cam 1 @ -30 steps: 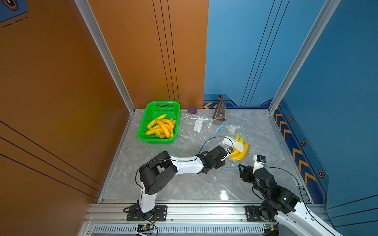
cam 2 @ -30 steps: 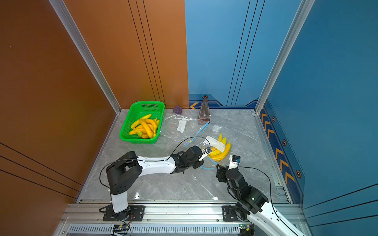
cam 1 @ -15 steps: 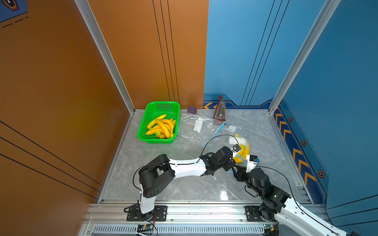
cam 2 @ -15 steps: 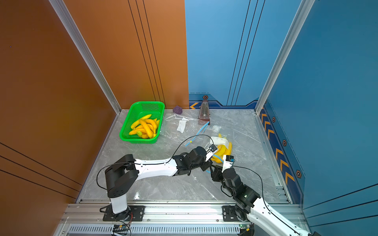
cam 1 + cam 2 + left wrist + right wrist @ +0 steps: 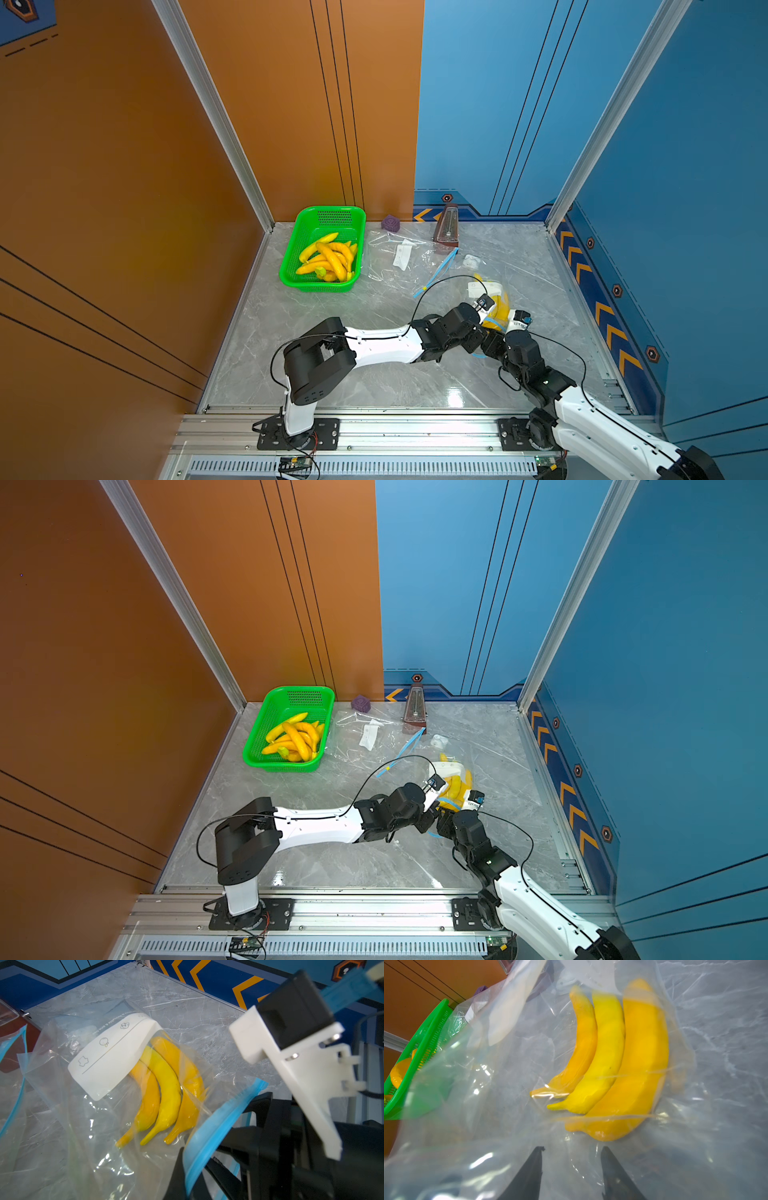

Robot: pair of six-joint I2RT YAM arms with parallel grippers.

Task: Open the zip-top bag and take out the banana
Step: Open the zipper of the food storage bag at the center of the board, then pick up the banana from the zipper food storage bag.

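- While the left gripper stays clamped shut on the blue zip strip of the zip-top bag, holding that edge up off the table, the right gripper has come in from the near right. A second ago it already stood right beside the bag.
- Its jaws stand partly apart with nothing solid between them. The fingers point at the fruit's stems but show only through clear film, so I cannot tell whether they are already inside the mouth or under a fold.
- In both top views the two grippers now sit just beside each other at the near end of the bag.
- Three bananas lie side by side inside the bag, stems toward the grippers, their far ends tucked under the white label.
- By my reading, the work has passed from opening the seal to reaching in, and nothing is out yet.
- Further off, the green basket of other bananas sits well apart at the far left, with an empty bag in between.
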